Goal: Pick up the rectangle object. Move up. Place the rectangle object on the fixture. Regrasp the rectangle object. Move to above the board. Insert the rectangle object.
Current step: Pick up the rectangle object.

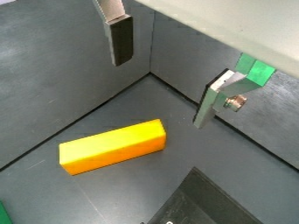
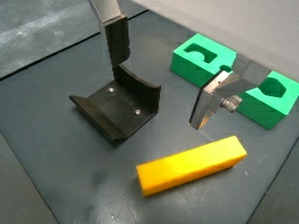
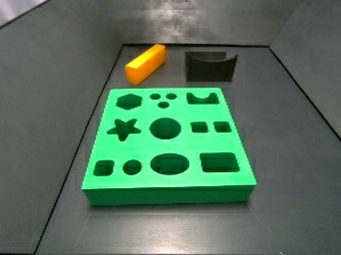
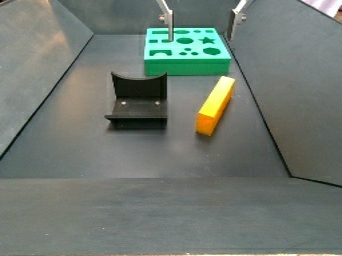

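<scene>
Since the gripper hangs high with fingers apart and empty, a skewed drop could nudge the rectangle object against the fixture.

Side views opposed; wrist views behind tool.

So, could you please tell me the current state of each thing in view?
Gripper: jaws open, empty, above the floor.
Rectangle object: lying flat on the floor, not held.
Fixture: on the floor, notch unoccupied.
Board: flat on the floor, holes unfilled.
</scene>
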You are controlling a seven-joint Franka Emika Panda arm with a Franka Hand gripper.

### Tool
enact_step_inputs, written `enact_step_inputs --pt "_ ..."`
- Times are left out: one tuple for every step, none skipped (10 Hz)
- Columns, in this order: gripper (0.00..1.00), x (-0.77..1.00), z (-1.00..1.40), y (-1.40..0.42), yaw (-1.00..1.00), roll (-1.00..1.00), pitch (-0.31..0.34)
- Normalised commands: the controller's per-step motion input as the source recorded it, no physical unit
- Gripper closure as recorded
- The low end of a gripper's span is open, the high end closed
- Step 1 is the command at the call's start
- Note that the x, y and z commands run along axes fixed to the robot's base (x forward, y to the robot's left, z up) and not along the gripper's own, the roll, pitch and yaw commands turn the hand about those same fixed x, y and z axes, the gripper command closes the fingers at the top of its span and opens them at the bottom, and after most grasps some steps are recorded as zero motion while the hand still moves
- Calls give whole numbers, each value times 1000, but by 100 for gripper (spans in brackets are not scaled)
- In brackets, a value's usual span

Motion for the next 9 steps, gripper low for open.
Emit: enact_step_inputs --pt "0 -26 0 -46 0 33 -59" --pt "0 46 -3 3 0 86 27" --pt "0 -169 -234 0 -934 93 0" --pt "0 0 -274 0 -1000 27 0" --pt "0 0 -311 0 -1000 16 0" --pt "0 417 14 220 -300 0 0" --pt "0 51 0 0 0 4 37" --pt "0 46 -749 -57 -500 176 -133" --pt "0 0 -749 0 -820 139 -104"
